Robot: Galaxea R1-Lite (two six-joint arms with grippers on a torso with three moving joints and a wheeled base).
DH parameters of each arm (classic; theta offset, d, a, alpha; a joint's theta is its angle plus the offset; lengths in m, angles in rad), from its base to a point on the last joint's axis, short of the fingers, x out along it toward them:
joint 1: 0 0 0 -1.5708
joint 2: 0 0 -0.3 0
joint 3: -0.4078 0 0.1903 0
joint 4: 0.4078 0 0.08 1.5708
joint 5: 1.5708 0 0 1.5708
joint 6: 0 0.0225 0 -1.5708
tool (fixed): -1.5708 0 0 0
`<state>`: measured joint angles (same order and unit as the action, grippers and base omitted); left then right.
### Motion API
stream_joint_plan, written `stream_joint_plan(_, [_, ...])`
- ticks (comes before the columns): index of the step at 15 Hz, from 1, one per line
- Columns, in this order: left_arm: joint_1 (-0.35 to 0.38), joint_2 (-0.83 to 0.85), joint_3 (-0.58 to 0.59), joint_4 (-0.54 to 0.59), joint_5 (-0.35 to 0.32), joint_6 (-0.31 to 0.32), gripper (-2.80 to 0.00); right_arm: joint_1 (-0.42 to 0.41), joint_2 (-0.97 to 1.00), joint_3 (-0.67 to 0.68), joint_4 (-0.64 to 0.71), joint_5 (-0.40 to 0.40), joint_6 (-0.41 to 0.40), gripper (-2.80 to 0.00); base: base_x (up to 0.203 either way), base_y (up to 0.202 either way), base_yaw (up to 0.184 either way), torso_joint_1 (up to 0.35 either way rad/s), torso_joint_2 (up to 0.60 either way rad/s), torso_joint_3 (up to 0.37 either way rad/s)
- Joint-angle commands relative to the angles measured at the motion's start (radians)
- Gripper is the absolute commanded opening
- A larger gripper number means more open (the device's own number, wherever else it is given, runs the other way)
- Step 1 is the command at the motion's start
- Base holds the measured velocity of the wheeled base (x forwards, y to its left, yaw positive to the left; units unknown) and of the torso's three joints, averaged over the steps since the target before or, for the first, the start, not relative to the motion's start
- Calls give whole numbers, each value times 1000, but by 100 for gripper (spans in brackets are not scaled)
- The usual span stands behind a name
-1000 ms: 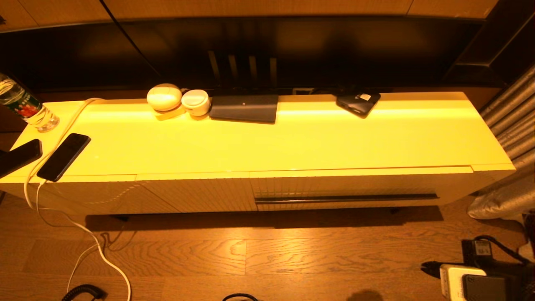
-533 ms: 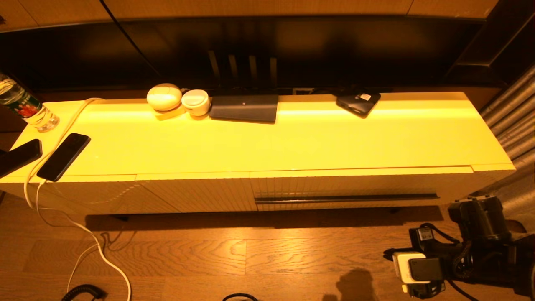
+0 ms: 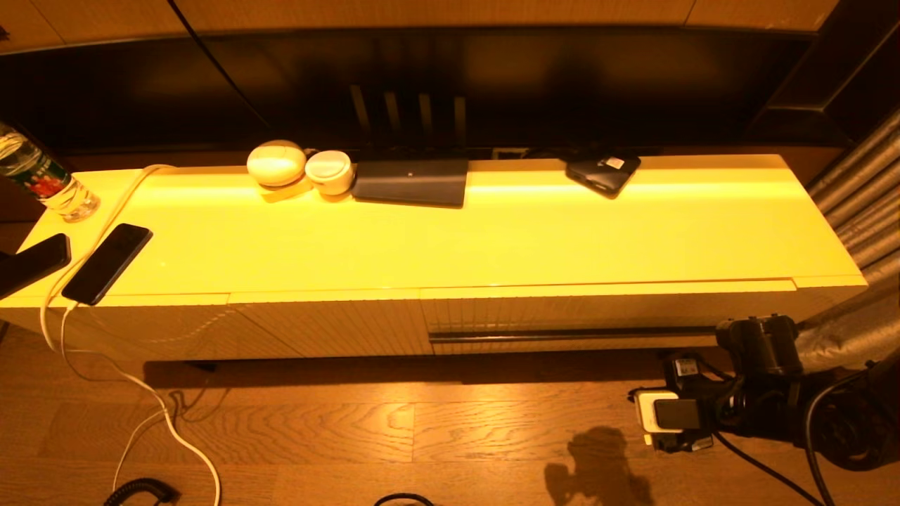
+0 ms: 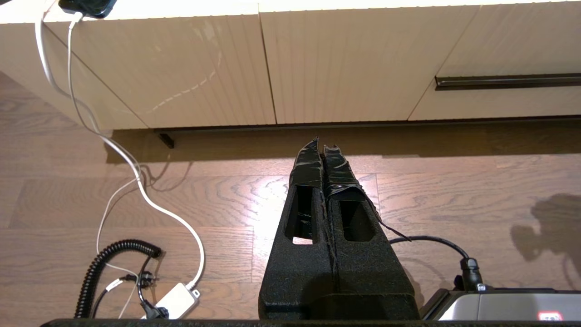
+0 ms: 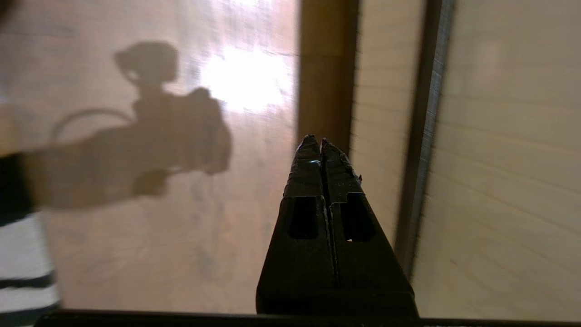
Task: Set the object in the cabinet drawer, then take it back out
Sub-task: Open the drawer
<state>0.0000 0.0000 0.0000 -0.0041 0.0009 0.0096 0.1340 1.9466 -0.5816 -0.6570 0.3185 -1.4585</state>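
The cabinet drawer (image 3: 605,313) is closed; its ribbed front carries a long dark handle strip (image 3: 583,332), which also shows in the left wrist view (image 4: 508,81). The object is out of view. My right arm (image 3: 759,351) hangs low in front of the drawer's right end, well clear of the floor. The right gripper (image 5: 317,141) is shut and empty, its tips beside the drawer front, close to the handle strip (image 5: 424,136). My left gripper (image 4: 321,144) is shut and empty too, above the wood floor in front of the cabinet's plain ribbed panels.
On the cabinet top stand a red-green labelled bottle (image 3: 42,179), two phones (image 3: 107,263), a white cable (image 3: 105,211), two white round cases (image 3: 276,163), a dark pad (image 3: 411,181) and a dark device (image 3: 602,172). A grey curtain flanks the right end. Cables (image 4: 113,259) lie on the floor.
My right arm has gone down and moved forward and left from the lower right corner to the drawer's right end. Its gripper stayed shut. Nothing on the cabinet moved.
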Motion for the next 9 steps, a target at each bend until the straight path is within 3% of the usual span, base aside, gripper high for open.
stream_joint_plan(1, [0,0,2,0,1,0,-280,-9,46,-23,-44,-1,-8,-280,0,0,0,0,0,0])
stream_joint_plan(2, [0,0,2,0,1,0,-280,-11,51,-29,-46,1,-8,-280,0,0,0,0,0,0])
stream_joint_plan(3, [0,0,2,0,1,0,-280,-17,51,-38,-46,3,-12,0,0,0,0,0,0,0])
stream_joint_plan(9, [0,0,3,0,1,0,-280,-22,82,-58,-35,7,-25,0,0,0,0,0,0,0])
